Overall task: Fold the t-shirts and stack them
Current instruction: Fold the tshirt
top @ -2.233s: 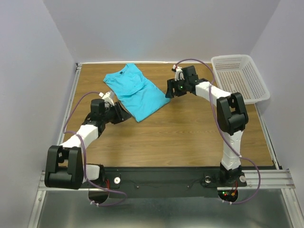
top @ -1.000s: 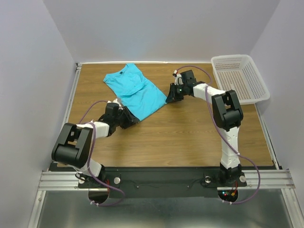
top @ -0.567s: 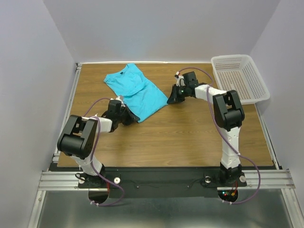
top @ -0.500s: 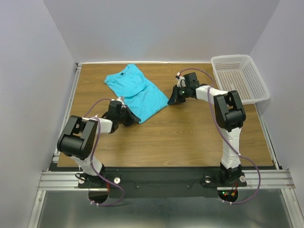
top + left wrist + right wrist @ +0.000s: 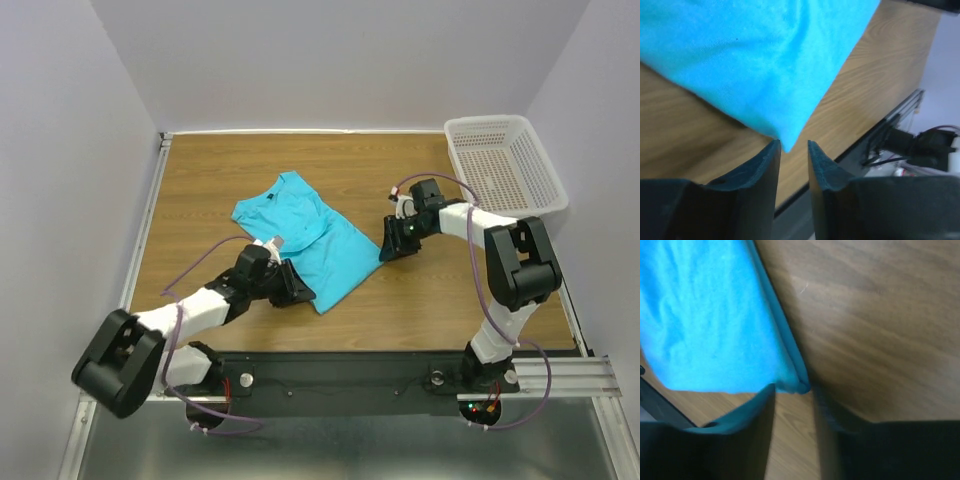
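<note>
One turquoise t-shirt (image 5: 310, 235) lies folded lengthwise and slanted on the wooden table, neck toward the far left. My left gripper (image 5: 298, 291) is at its near corner. In the left wrist view that corner (image 5: 786, 142) sits between the nearly closed fingertips of the left gripper (image 5: 794, 146). My right gripper (image 5: 391, 247) is at the shirt's right hem corner. In the right wrist view the folded hem corner (image 5: 799, 384) sits between the narrow jaws of the right gripper (image 5: 792, 390). Both have just let go of the shirt, low over the table.
A white perforated basket (image 5: 540, 195) stands empty at the far right of the table (image 5: 200, 190). The black rail (image 5: 350, 365) with both arm bases runs along the near edge, close to the left gripper.
Both grippers closed in on the shirt's near corners, then moved toward the near right. The shirt slid with them from the far left toward the table's middle.
</note>
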{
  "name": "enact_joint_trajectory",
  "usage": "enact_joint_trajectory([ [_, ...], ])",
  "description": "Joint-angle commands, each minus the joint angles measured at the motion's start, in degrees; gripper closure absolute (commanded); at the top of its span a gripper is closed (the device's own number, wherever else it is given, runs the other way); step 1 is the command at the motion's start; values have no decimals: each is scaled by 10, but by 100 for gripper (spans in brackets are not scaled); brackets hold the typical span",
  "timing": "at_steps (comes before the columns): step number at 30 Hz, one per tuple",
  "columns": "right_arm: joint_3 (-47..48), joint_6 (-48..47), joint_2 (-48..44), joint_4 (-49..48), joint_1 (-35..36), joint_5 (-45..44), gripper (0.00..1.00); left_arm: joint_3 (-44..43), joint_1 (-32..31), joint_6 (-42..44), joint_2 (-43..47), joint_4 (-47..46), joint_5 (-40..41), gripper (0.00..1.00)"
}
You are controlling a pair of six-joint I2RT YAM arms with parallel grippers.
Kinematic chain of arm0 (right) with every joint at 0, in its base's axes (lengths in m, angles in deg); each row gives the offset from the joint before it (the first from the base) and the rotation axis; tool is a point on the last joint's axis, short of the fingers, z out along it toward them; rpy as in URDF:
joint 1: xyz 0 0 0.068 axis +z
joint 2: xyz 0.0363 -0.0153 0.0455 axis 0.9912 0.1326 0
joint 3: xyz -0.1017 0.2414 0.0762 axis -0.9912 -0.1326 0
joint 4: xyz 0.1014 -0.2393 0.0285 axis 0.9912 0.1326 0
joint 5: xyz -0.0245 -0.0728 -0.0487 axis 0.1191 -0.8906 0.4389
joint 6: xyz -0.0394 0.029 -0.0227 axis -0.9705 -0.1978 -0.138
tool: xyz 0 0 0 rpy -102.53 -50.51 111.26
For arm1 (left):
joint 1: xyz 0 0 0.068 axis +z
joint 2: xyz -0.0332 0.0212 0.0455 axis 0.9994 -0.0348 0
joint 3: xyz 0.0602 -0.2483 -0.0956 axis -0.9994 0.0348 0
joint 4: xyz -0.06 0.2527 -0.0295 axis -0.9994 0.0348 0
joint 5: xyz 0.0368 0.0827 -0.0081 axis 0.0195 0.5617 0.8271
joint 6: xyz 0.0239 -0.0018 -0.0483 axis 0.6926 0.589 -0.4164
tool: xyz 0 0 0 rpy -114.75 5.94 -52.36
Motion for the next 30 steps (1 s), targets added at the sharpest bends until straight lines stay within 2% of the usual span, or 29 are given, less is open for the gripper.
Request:
enact_joint_trajectory([
  [1,8,-55,-60,24,-10,-15,48,-33,1,3,94,120,39,58],
  [2,25,-55,-66,25,-10,-16,40,-45,0,20,111,141,62,56],
  [4,46,-54,-73,25,-10,-18,34,-76,1,31,153,197,81,52],
  [7,72,-101,-88,26,-10,0,34,-98,1,64,187,225,97,51],
  [10,79,-193,-95,27,-11,61,35,-97,6,101,173,133,69,50],
  [12,79,-220,-90,27,-12,127,39,-122,9,133,100,87,39,52],
  [13,79,-232,-88,26,-12,143,50,-138,9,146,67,67,18,54],
  [14,81,-238,-83,27,-12,162,57,-155,9,165,33,58,6,57],
  [17,83,-252,-70,27,-13,194,81,-227,9,245,-114,50,-26,71],
  [19,81,-259,-73,27,-19,201,83,-283,8,312,-158,78,-26,79],
  [23,75,-274,-81,27,-33,204,83,-361,8,382,-230,143,13,79],
  [25,72,-274,-79,27,-45,213,83,-394,7,399,-260,182,51,79],
  [30,68,-271,-73,27,-61,226,83,-422,8,412,-286,215,142,79],
])
